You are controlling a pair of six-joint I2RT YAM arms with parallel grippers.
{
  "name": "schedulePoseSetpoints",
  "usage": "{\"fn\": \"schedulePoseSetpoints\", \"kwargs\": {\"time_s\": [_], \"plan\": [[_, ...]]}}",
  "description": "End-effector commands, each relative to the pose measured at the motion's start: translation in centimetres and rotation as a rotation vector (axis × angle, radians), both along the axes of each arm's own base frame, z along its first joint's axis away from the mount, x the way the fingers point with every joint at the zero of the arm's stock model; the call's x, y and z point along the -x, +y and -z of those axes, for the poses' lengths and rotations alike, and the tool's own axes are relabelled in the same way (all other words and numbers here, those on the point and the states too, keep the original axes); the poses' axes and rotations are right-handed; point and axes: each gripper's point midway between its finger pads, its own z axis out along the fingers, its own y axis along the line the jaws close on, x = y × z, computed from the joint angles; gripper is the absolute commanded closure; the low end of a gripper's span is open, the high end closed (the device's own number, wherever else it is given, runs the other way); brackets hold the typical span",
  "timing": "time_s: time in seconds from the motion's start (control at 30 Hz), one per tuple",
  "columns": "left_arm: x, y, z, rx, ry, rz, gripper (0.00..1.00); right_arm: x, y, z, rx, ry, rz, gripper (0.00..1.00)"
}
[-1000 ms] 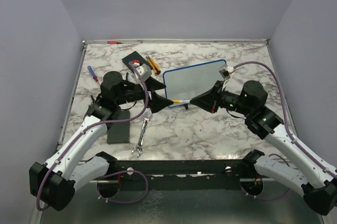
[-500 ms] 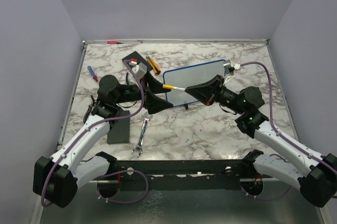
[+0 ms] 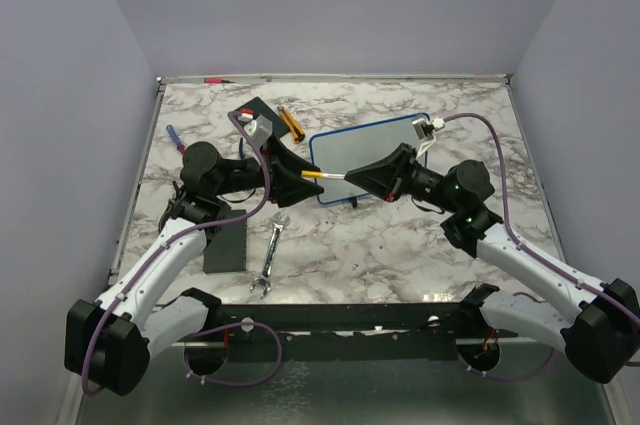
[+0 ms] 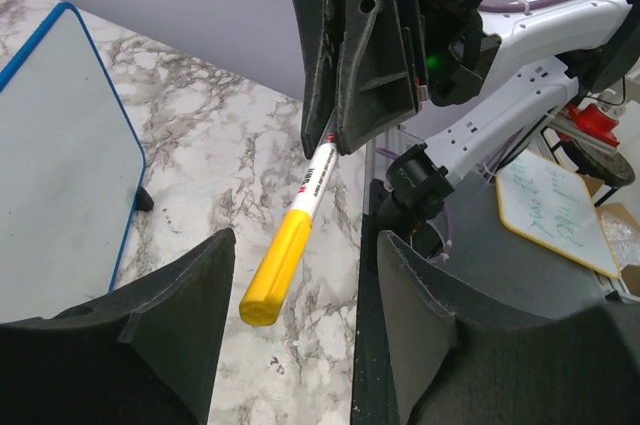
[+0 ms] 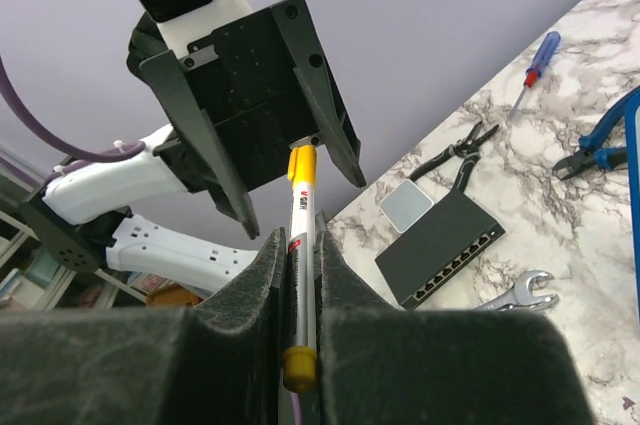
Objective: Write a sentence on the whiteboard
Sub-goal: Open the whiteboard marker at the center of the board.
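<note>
The whiteboard, white with a thin blue frame, stands tilted at the table's middle right, and its corner shows in the left wrist view. I can make out no sentence on its face. My right gripper is shut on the white barrel of a marker, held level above the board's near left corner. The marker's yellow cap points between the fingers of my left gripper. Those jaws stand apart, with a gap on each side of the cap.
A black network switch and a wrench lie front left. A blue-handled screwdriver is at far left. An orange tool and a black pad lie behind the left gripper. Pliers lie near the switch.
The right gripper has carried the marker back and to the left, towards the left gripper. The left jaws have narrowed around the yellow cap.
</note>
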Motion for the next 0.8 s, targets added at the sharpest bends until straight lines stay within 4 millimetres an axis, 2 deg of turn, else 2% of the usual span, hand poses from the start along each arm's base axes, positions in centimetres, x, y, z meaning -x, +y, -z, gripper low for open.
{"fn": "schedulePoseSetpoints", "kwargs": {"time_s": [0.0,0.17,0.47,0.53,0.77], "plan": [[-0.6,0.8,-0.4,0.015,-0.033,-0.049,0.42,0.3,0.2,-1.5,-0.007,0.015,-0.027,0.99],[-0.6,0.8,-0.2,0.014,-0.03,-0.05,0.5,0.0,0.1,-1.4,0.003,0.046,-0.011,0.99],[-0.3,0.9,-0.6,0.02,-0.044,-0.051,0.52,-0.5,0.4,-0.2,0.035,0.105,-0.005,1.0],[-0.3,1.0,-0.6,0.02,-0.044,-0.052,0.57,-0.5,0.5,0.0,0.038,0.112,-0.009,0.99],[-0.3,1.0,-0.6,0.02,-0.045,-0.054,0.67,-0.6,0.6,0.2,0.046,0.124,-0.013,0.99]]}}
